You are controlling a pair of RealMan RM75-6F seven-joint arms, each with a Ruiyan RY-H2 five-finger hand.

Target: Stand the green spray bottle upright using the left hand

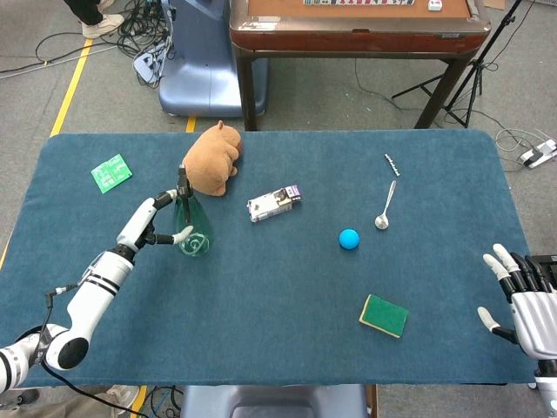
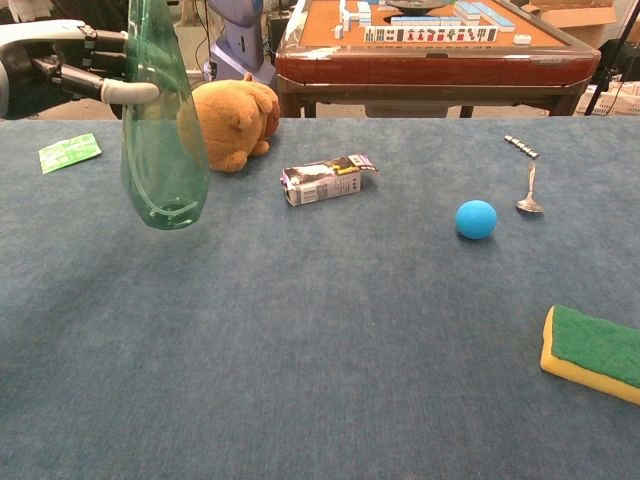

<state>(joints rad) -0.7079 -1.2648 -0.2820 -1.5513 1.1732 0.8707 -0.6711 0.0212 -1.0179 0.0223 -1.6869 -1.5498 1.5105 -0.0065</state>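
The green spray bottle [image 1: 192, 228] [image 2: 160, 140] stands nearly upright at the table's left, black spray head up. Its rounded base is at or just above the blue cloth; I cannot tell whether it touches. My left hand [image 1: 153, 221] [image 2: 62, 68] grips the bottle from its left side, fingers wrapped round the upper body. In the chest view the spray head is cut off by the top edge. My right hand [image 1: 525, 294] hovers at the table's near right edge, fingers spread and holding nothing.
A brown plush toy [image 1: 211, 158] [image 2: 232, 118] lies just behind the bottle. A small carton [image 1: 273, 203], a blue ball [image 1: 349, 239], a spoon [image 1: 385, 207] and a green sponge [image 1: 384, 315] lie to the right. A green card [image 1: 110, 172] is at the far left.
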